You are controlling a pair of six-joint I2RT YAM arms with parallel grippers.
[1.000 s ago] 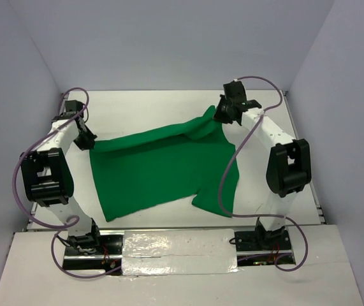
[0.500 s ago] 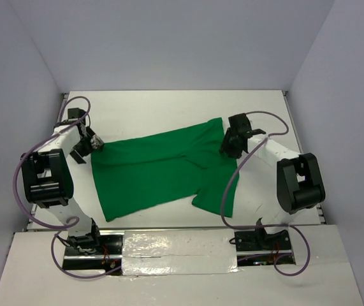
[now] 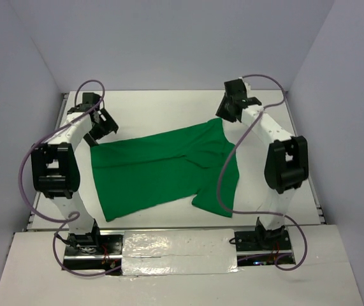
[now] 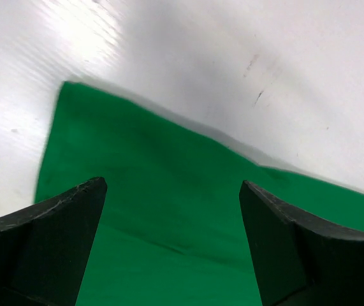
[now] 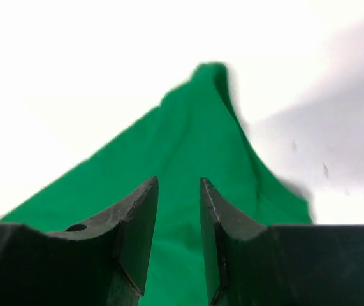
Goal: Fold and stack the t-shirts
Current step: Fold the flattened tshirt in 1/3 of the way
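A bright green t-shirt (image 3: 162,169) lies spread flat on the white table (image 3: 156,108), with one sleeve toward the near right. My left gripper (image 3: 103,124) hovers just beyond the shirt's far left corner. In the left wrist view its jaws (image 4: 172,185) stand wide open, with only the green cloth (image 4: 169,223) lying below them. My right gripper (image 3: 228,109) hangs over the shirt's far right corner. In the right wrist view it (image 5: 178,185) is open by a narrow gap with nothing in it, and the shirt's pointed corner (image 5: 201,127) lies beneath.
Grey walls close in the table on the left, back and right. The right arm's purple cable (image 3: 227,182) loops above the shirt's right edge. Both arm bases (image 3: 169,245) sit at the near edge.
Both grippers have opened and let go of the shirt's far corners. The cloth has dropped flat. The left gripper has moved up and right, the right one back toward the far side.
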